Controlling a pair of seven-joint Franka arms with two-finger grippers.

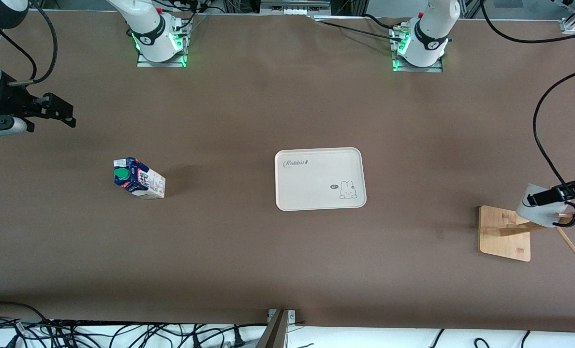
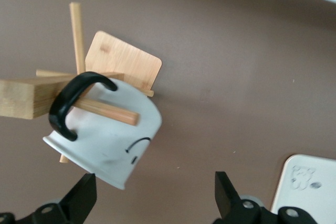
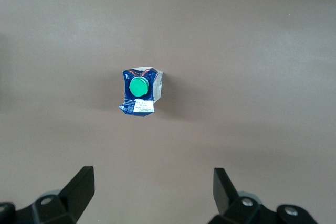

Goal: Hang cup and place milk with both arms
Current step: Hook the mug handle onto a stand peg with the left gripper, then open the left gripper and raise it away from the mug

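Note:
The cup, a white mug with a black loop handle, hangs tilted on a peg of the wooden rack at the left arm's end of the table. In the left wrist view the peg passes through the handle of the cup. My left gripper is open at the cup's rim and holds nothing; its jaws stand wide apart. The milk stands upright toward the right arm's end, green cap up. My right gripper is open and empty, up over the table apart from the milk.
A white tray with a rabbit print lies at the table's middle, nothing on it; its corner shows in the left wrist view. The rack's base is a flat bamboo board. Cables hang near the left arm.

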